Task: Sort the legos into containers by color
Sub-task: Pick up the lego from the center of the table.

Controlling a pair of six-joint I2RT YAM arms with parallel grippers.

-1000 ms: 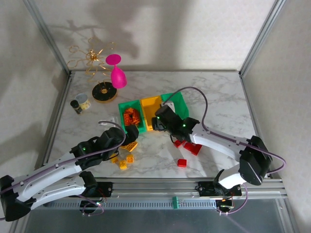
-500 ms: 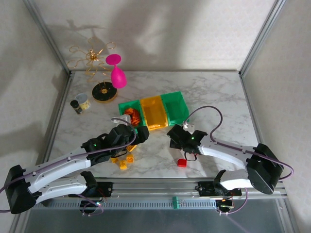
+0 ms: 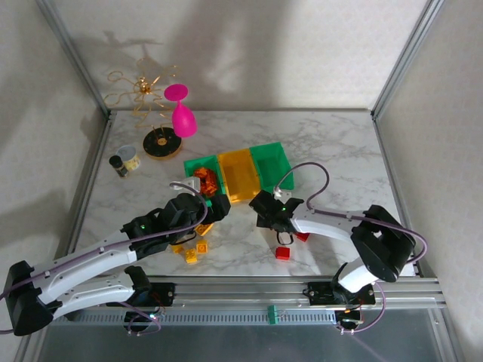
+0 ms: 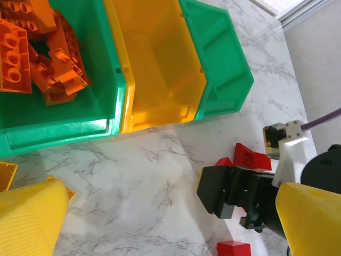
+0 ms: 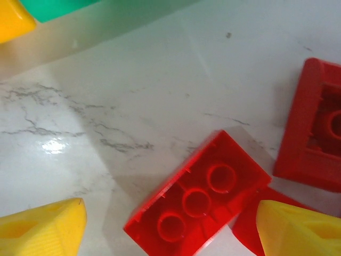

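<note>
- The left tool [image 4: 171, 189] hangs over the tabletop [image 4: 133, 176] with its two yellow fingers [image 4: 26, 221] spread wide, and it has hold of nothing.
- Straight ahead of the left tool stand the three containers, side by side and touching.
- The green container [image 4: 58, 128] ahead on its left side carries a heap of orange legos [image 4: 42, 58].
- The yellow-orange container [image 4: 154, 58] is in the middle, and the second green container [image 4: 226, 69] is ahead on the right side.
- A yellow lego [image 4: 6, 175] lies on the tabletop just beside the finger at the left of this wrist view.
- The right tool [image 5: 170, 208] is low over the tabletop, near the left tool's other finger. Its yellow fingers are also far apart and grip nothing.
- Between the right tool's fingers lies a red lego [image 5: 200, 200] with its hollow side up, showing three round tubes. A gap separates it from the finger at the left of the view. At the other finger I cannot tell if it touches.
- A second red lego [image 5: 314, 128], also hollow side up, lies just beside the first one, ahead of the right tool on the right side of its view.
- Corners of the yellow-orange and second green containers show ahead of the right tool, on the left of its view.
</note>
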